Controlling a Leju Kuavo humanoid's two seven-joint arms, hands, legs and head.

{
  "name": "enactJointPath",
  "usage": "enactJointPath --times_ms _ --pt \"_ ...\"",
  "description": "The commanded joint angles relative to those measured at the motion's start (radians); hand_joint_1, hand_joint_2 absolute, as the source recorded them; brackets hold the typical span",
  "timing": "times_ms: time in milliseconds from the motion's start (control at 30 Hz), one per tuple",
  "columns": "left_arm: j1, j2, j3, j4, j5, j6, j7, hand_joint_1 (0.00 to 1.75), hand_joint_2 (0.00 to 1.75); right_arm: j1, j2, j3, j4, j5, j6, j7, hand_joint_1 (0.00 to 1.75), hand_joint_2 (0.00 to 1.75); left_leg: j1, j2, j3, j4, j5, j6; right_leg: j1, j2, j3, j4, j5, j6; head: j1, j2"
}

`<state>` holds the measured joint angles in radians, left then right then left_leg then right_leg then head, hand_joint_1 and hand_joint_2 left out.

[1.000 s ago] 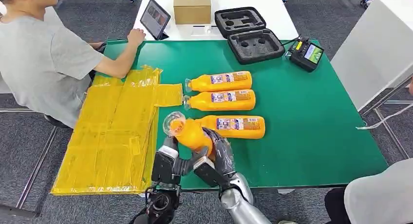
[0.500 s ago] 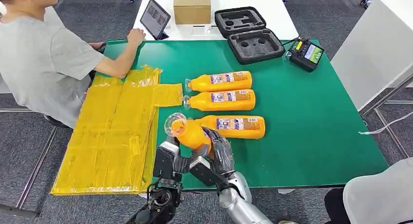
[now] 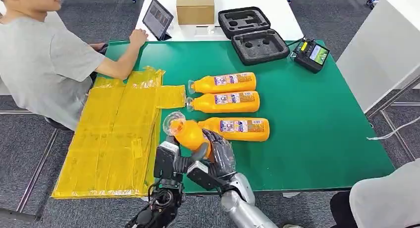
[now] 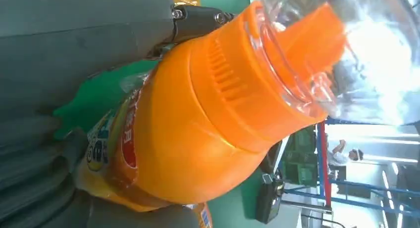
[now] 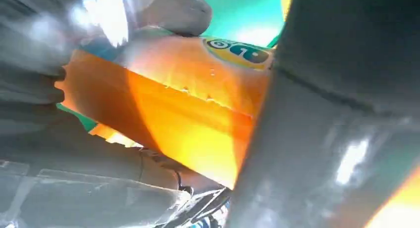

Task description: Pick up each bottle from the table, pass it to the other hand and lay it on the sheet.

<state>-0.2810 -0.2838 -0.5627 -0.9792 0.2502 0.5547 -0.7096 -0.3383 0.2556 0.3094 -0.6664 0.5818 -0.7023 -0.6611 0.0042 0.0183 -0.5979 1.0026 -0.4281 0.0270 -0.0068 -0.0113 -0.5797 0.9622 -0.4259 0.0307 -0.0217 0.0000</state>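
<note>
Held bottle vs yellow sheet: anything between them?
Head view: only the left hand and a strip of bare green table separate the held bottle from the sheet.

A: Held bottle (image 3: pixel 190 135) — lower body hidden inside both hands; right hand (image 3: pixel 220 153) covers the base, left hand (image 3: pixel 171 161) sits under the neck.

B: Label (image 4: pixel 99 143) in left wrist view partly covered, print unreadable; right wrist view blurred, finger contact unclear; the seated person (image 3: pixel 39 64) cut by the edge.
</note>
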Motion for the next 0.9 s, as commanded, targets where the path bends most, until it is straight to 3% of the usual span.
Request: enactJointPath --times_ms 33,200,467,500,533,600,900 --pt "-0.051 -0.009 -0.029 0.089 0.005 -0.031 0.011 1.75 1.75 -0.027 0.035 0.052 0.052 -0.009 0.013 -0.026 1.75 1.75 0.0 -0.001 0.003 0.0 -0.001 -0.001 0.0 0.001 0.003 0.0 -0.001 -0.001 0.0 0.0" --pt "-0.071 -0.01 -0.048 0.134 0.06 -0.084 0.012 1.75 1.75 -0.041 0.027 0.064 0.047 -0.11 0.073 -0.037 1.75 1.75 0.0 -0.001 0.001 0.0 0.0 -0.001 0.0 0.001 0.001 0.0 0.0 -0.001 0.0 0.0" --pt "-0.08 -0.006 -0.062 0.133 0.075 -0.063 0.011 1.75 1.75 -0.054 0.011 0.089 0.036 -0.131 0.037 -0.033 1.75 1.75 0.0 -0.001 0.002 0.0 0.0 0.0 0.0 0.001 0.001 0.0 0.0 0.0 0.0 0.0" --pt "-0.082 -0.005 -0.062 0.135 0.077 -0.064 0.011 1.75 1.75 -0.055 0.012 0.088 0.038 -0.139 0.042 -0.035 1.59 1.75 0.0 -0.001 0.003 0.0 0.0 -0.001 0.0 0.001 0.002 0.0 -0.001 -0.001 0.0 0.0" --pt "-0.084 -0.006 -0.059 0.135 0.082 -0.063 0.011 1.75 1.75 -0.058 0.013 0.087 0.039 -0.149 0.044 -0.037 1.26 1.75 0.0 -0.001 0.003 0.0 0.0 -0.001 0.0 0.001 0.002 0.0 -0.001 -0.001 0.0 0.0" --pt "-0.087 -0.005 -0.056 0.13 0.086 -0.063 0.011 1.75 1.75 -0.057 0.016 0.085 0.029 -0.175 0.049 -0.037 0.0 1.75 0.0 0.0 0.001 0.0 0.0 0.0 0.0 0.001 0.001 0.0 0.0 0.0 0.0 0.0" --pt "-0.087 -0.001 -0.054 0.124 0.085 -0.061 0.011 1.75 1.75 -0.053 0.018 0.085 0.016 -0.202 0.058 -0.037 0.0 1.75 0.0 0.0 0.002 0.0 0.0 -0.001 0.0 0.001 0.001 0.0 0.0 -0.001 0.0 0.0"
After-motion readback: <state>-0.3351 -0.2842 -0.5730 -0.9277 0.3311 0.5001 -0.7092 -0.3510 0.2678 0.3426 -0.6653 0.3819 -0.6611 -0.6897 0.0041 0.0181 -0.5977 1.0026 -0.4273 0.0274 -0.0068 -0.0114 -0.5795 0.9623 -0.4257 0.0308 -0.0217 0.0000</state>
